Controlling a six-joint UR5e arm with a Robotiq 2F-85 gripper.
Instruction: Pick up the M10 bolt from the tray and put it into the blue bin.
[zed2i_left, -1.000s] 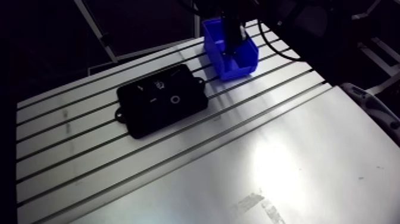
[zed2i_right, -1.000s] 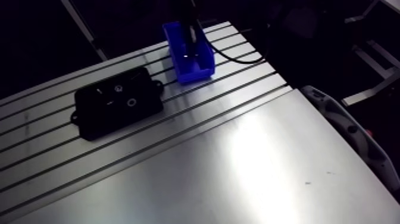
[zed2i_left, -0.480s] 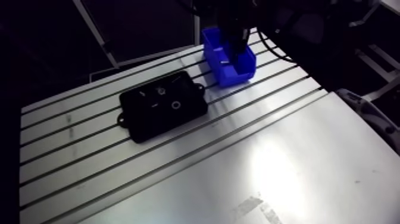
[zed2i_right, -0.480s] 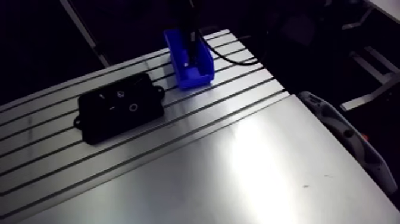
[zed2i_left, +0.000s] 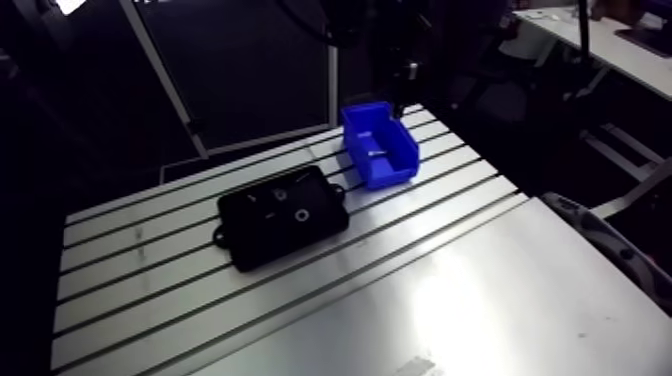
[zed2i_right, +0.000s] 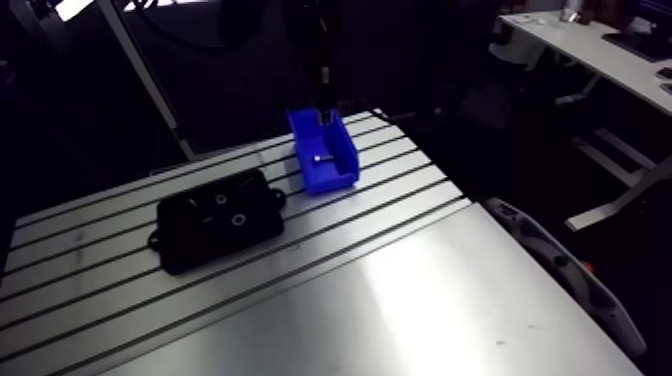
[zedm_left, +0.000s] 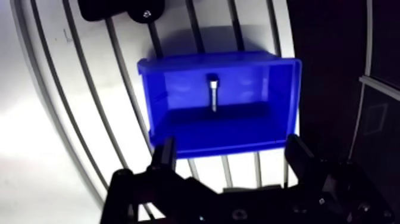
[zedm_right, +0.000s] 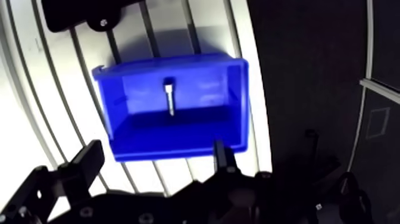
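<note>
The slotted aluminium table (zed2i_left: 150, 290) carries two items. To the left, near the middle of the slotted section, sits the black tray (zed2i_left: 283, 215), lying flat. Several small pale parts rest on its upper face; they are too small to identify, and no bolt can be made out among them.

To the right of the tray, close to it but not touching, stands the blue bin (zed2i_left: 380, 143), upright and open-topped, near the far edge of the table. The M10 bolt (zedm_left: 212, 92) lies on the bin's floor, roughly central. Its head points toward the wall farther from the gripper and its shank points back toward the gripper. It lies clear of the bin's walls.

In the wrist view the gripper (zedm_left: 232, 146) hangs over the near side of the bin, above its rim. Its fingers (zedm_left: 165, 158) are spread wide, almost the width of the bin. Nothing is between them, and they touch neither the bolt nor the bin. In the arm view the gripper appears only as a dark shape above the bin's far end.
</note>
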